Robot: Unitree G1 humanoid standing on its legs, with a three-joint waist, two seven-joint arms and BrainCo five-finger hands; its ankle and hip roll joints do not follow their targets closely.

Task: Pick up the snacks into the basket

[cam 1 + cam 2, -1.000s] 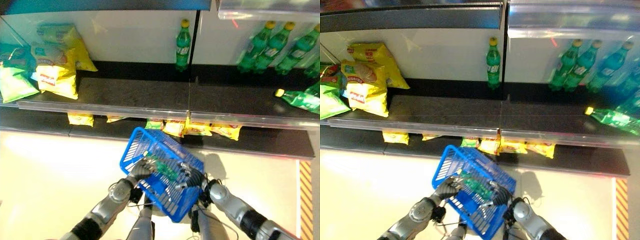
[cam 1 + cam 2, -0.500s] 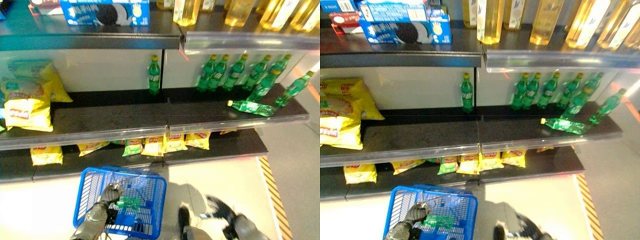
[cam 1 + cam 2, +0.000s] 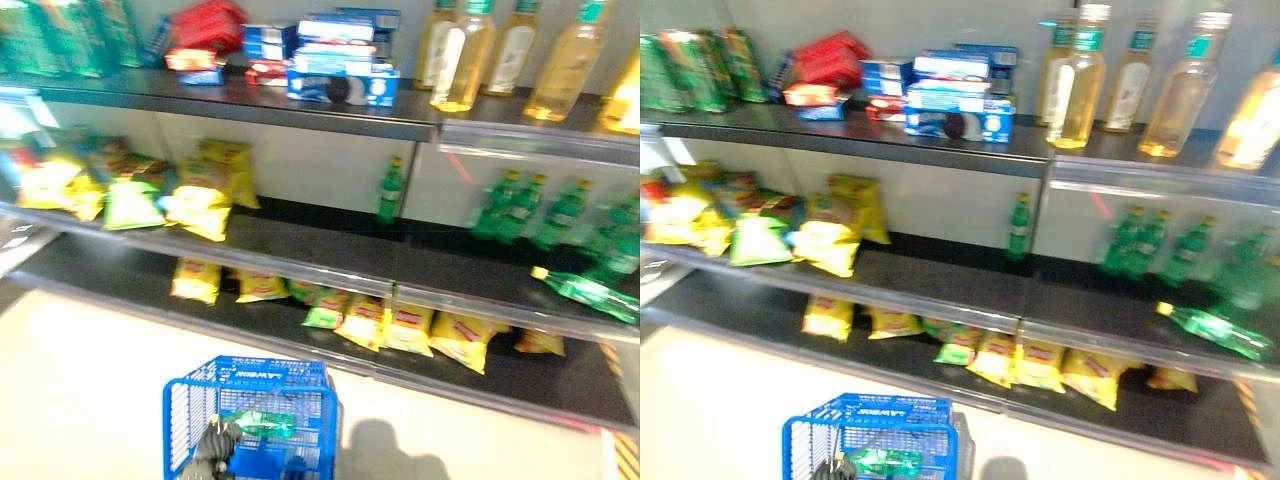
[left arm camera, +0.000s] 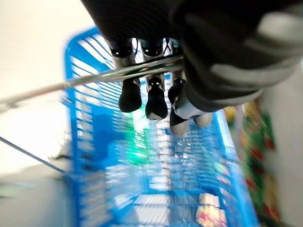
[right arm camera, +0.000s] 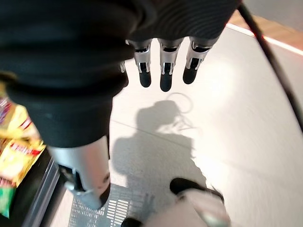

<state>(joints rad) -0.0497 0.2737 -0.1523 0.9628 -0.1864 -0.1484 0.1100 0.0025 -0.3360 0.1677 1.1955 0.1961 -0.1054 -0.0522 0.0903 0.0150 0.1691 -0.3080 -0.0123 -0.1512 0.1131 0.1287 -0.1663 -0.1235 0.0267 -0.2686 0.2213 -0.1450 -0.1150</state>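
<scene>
Right now you are carrying the blue basket [image 3: 250,415] by its wire handle [image 4: 94,79] with the left robot hand [image 4: 156,97] curled round it, a green bottle [image 3: 262,424] inside, while the right robot hand [image 5: 163,66] is hanging loose-fingered over the floor, and next you are turning left, away from the shelves, with the basket.

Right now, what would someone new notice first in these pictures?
The blue basket low in front over the pale floor, a green bottle inside, its wire handle hooked under the left hand. Behind it, shelves: yellow snack bags on the bottom, green bottles at middle right, one lying down.
</scene>
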